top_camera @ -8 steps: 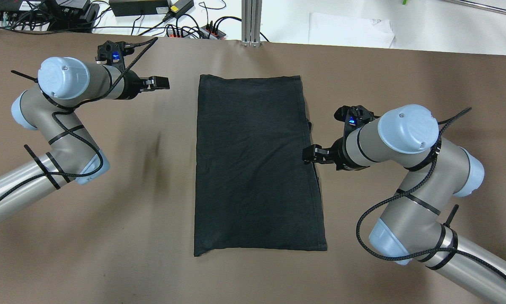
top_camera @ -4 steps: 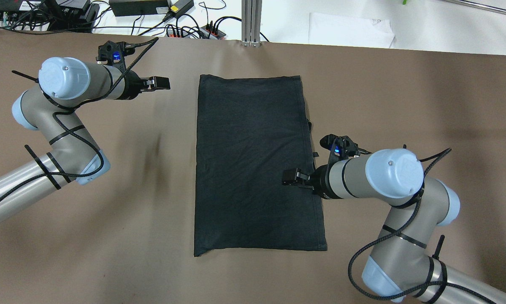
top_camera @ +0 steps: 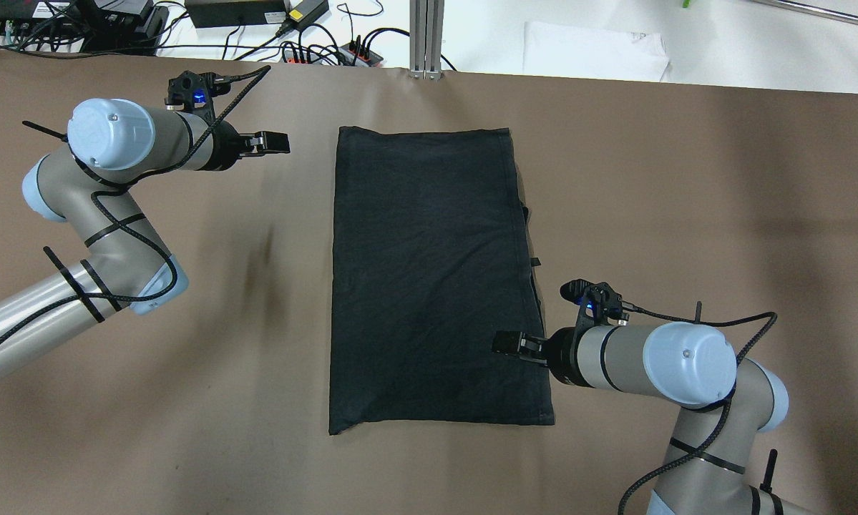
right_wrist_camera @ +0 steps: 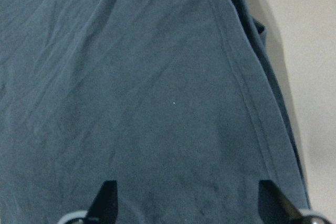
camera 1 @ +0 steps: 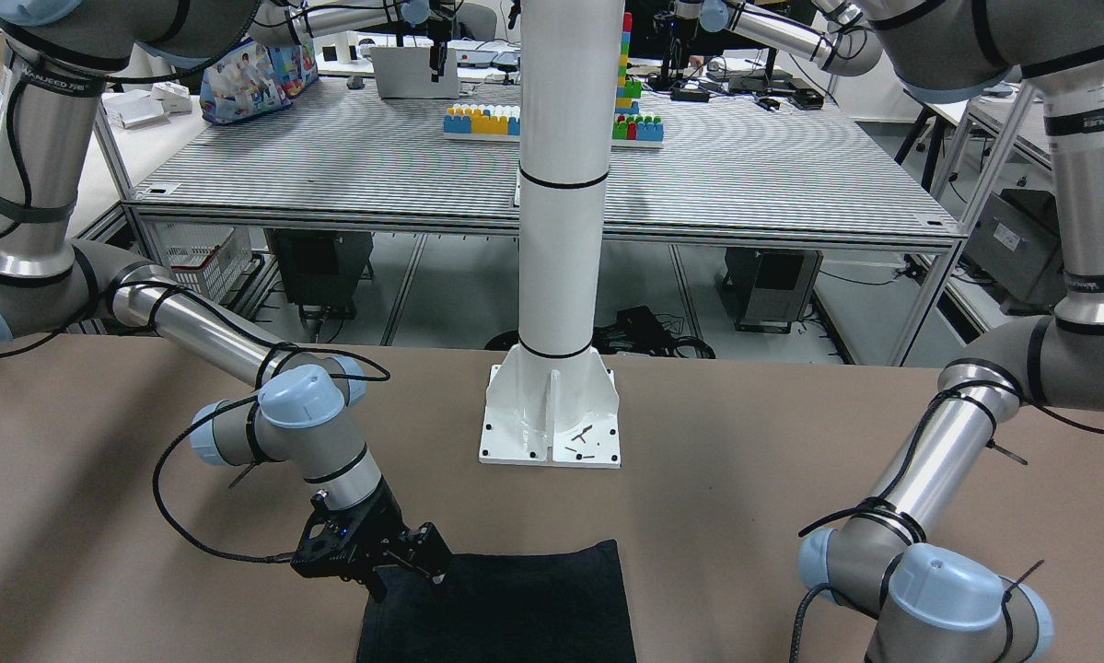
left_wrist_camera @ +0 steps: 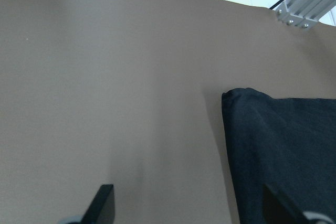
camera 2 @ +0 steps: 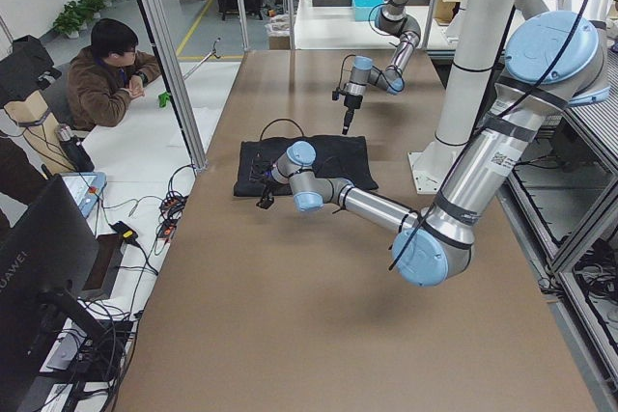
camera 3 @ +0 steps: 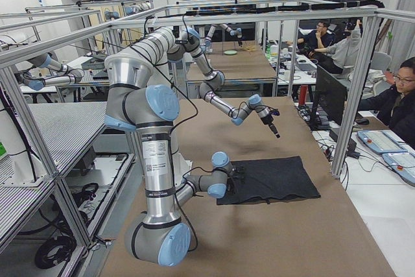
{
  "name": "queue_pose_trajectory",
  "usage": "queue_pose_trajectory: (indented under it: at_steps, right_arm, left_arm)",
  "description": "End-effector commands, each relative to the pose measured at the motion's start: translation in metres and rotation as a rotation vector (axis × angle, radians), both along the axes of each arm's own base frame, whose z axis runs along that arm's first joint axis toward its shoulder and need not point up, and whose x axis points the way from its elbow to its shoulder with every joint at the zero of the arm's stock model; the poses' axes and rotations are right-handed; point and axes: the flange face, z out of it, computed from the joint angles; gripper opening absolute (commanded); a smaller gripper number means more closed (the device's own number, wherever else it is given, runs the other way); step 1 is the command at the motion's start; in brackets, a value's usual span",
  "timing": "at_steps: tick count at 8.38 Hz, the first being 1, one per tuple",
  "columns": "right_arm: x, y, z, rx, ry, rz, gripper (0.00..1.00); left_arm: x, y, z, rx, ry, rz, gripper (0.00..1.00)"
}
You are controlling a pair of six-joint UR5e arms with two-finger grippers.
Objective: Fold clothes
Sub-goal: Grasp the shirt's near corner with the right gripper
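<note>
A black garment (top_camera: 436,279) is laid flat on the brown table (top_camera: 686,179). It is folded into a long rectangle and set straight out from the base of the white pillar (camera 1: 561,230) — one short edge is turned toward the pillar, the other away from it. A few shallow creases are seen across the cloth. A hem is shown along the long edge on the robot's right, with a lower layer peeking out past it.

The right gripper (top_camera: 506,342) is held low over that hemmed edge, at the end of the garment nearer the pillar. Its fingers (right_wrist_camera: 107,199) are spread wide apart, with only cloth seen between them; nothing is clamped. Whether the tips are pressed on the fabric cannot be told.

The left gripper (top_camera: 275,142) is placed on the other side, beside the corner farthest from the pillar and clear of the cloth. Its fingers (left_wrist_camera: 102,204) are likewise parted — bare table and the garment's corner are framed between them. Nothing is held.
</note>
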Motion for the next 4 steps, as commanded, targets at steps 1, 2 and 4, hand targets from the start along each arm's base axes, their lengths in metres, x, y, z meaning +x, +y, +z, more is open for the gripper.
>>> queue_pose_trajectory:
  at_steps: [1,2,4]
  right_arm:
    - [-0.020,0.009,0.015,0.006,0.010,0.009,0.94]
    - [-0.034,0.001,0.015,0.010,0.018,0.019,0.94]
    - [-0.040,-0.002,0.022,0.000,0.034,0.021,0.94]
  left_arm:
    - [0.010,0.004,-0.001,0.005,-0.005,0.005,1.00]
    - [0.011,0.004,0.000,0.003,-0.008,0.005,1.00]
    - [0.012,0.004,0.000,0.005,-0.009,0.008,1.00]
